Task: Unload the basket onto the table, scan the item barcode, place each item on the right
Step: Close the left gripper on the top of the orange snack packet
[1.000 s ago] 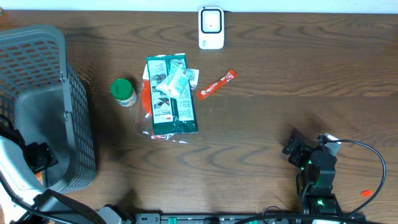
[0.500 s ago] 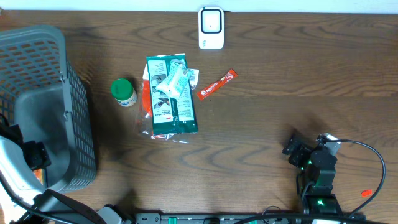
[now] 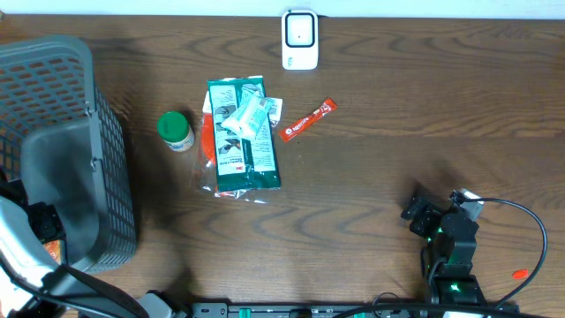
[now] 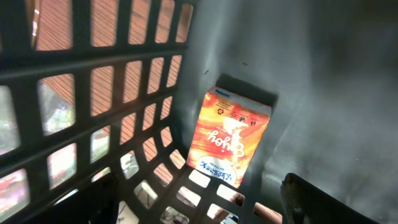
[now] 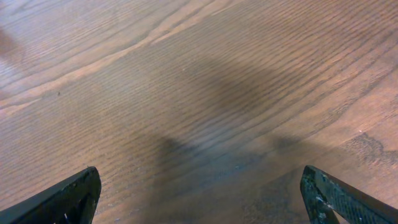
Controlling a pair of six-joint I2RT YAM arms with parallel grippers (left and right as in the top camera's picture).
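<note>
Left fingers [image 4: 336,200] apart, empty. Carton [image 4: 229,140] sits just ahead in basket [image 4: 323,74], long axis roughly along approach. Right fingers [image 5: 68,198] apart, well away: left arm nearer.

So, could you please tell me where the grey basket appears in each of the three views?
Overhead: the grey basket stands at the left edge of the picture.
Left wrist: seen from inside, filling the frame, with an orange carton in it.
Right wrist: not in it.
Shared landmark: the wooden table, visible through the mesh too.
</note>
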